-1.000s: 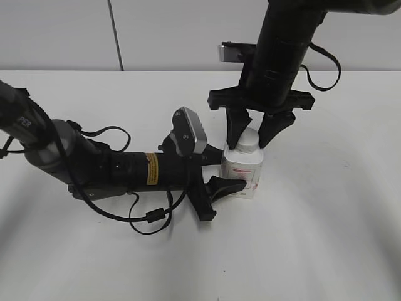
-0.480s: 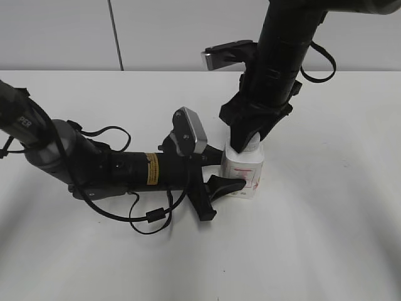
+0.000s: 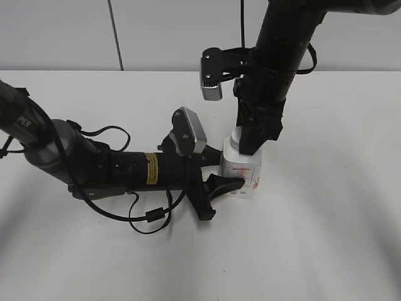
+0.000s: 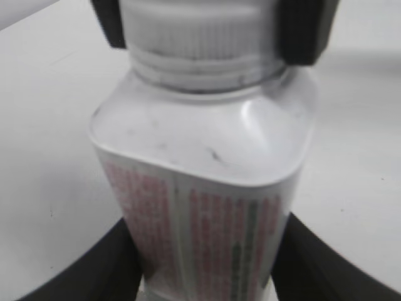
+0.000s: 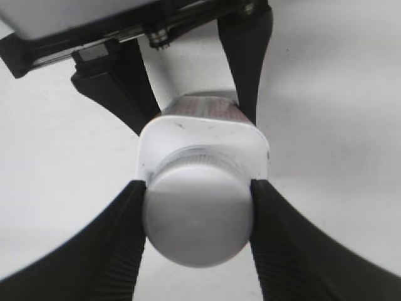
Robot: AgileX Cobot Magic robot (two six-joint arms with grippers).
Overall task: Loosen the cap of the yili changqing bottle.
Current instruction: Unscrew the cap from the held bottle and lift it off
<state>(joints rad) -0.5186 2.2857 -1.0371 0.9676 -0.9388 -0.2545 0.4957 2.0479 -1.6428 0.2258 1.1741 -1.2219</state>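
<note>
The yili changqing bottle is standing upright on the white worktop, just right of centre. The left gripper is reaching in level with the worktop, its jaws pressing against the lower body of the bottle from both sides and holding it. The right gripper is coming down from above, its ribbed jaws closing narrowly on opposite sides of the cap and gripping it. The cap is sitting fully on the threaded neck, so loosening appears to be under way rather than done. Judged risks: the smooth bottle may be turning along with the cap if the lower hold is too light, the jaws may be slipping around the cap's ribbed edge, or an off-axis twist may be tipping the bottle.
</note>
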